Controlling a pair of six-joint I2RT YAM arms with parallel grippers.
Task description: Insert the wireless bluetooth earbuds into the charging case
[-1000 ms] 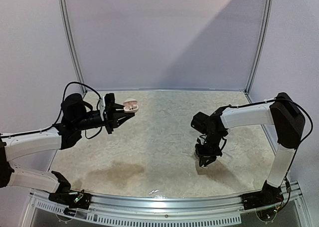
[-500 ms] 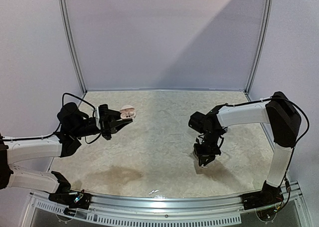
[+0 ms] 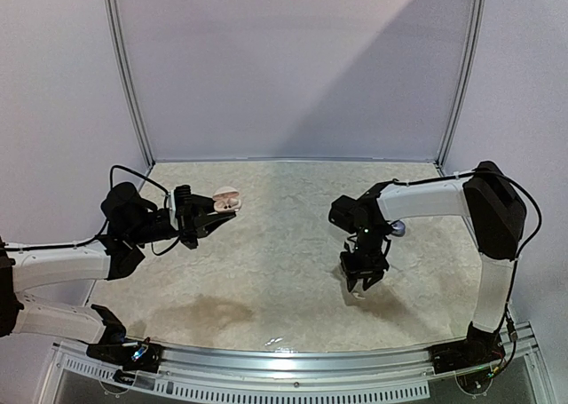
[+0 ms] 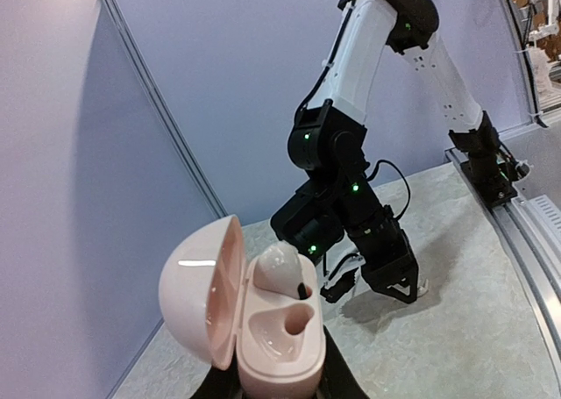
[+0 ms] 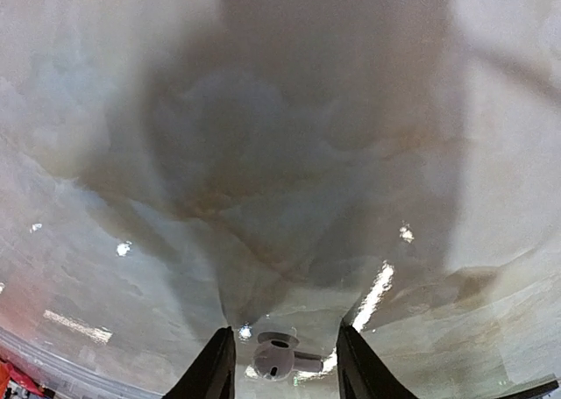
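Fingers (image 5: 215,373) of the right end effector (image 5: 285,333) stand spread, pointing down at the counter (image 3: 284,235). A small white earbud (image 5: 273,359) lies on its side between them. Neither finger appears to touch it, so the end effector is open around the earbud and has not taken hold of it.

Over the last second this arm has edged a little toward the middle of the counter, with the end effector kept low. I judge this to be the final lining-up before the fingers close.

Across the counter, well apart, the left end effector (image 3: 215,212) is clamped on the base of the pink case (image 4: 280,346) and holds it in the air. The lid (image 4: 197,285) is swung open. A second earbud (image 4: 276,267) already sits in the far socket, and the near socket (image 4: 295,320) is bare.

A second ago the case was held further out. It has since come back, and for the last half second it has not moved.

The task therefore looks about half done. The case is parked open and waiting, and what remains is to pick up the loose earbud, carry it over and seat it in the bare socket. Because the earbud is small and rounded, it may squirt sideways if the fingers close off centre.
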